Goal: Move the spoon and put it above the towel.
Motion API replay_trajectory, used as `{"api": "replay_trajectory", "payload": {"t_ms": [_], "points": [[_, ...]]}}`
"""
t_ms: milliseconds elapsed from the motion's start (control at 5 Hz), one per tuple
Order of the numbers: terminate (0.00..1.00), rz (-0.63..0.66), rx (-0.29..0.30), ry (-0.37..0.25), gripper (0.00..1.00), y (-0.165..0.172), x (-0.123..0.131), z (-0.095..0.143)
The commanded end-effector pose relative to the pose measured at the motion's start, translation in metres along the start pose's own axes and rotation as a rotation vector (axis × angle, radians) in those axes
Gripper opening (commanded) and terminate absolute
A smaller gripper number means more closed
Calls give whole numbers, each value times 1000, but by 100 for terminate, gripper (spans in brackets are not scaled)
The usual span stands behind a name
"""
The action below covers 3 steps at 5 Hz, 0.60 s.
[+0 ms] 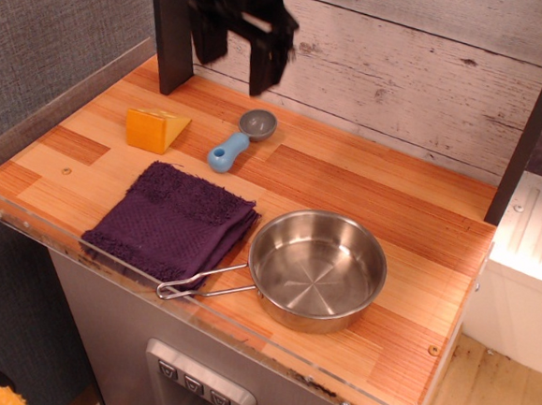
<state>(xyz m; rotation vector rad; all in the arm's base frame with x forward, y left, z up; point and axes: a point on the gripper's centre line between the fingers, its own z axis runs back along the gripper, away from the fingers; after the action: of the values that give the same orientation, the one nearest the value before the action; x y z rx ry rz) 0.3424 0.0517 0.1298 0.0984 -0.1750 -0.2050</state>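
Light-blue-handled spoon (239,139) lies free toward the table's back edge, just beyond the purple towel (172,221) at the front-left. My gripper (238,42) hangs above, fingers spread, holding nothing. I judge placement done; next, retreat clear.

- The hand (238,52) hangs high at the top edge of the view, in front of the back wall.
- Its two dark fingers (265,66) point downward, spread apart, with nothing between them.
- The arm above is cut off by the frame.
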Motion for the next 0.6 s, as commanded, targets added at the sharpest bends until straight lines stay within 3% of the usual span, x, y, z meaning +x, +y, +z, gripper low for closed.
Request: {"api": "replay_trajectory", "payload": {"t_ms": [0, 400], "points": [[0, 53, -14, -57, 100, 1, -28, 32], [0, 81, -44, -46, 100, -1, -39, 32]]}}
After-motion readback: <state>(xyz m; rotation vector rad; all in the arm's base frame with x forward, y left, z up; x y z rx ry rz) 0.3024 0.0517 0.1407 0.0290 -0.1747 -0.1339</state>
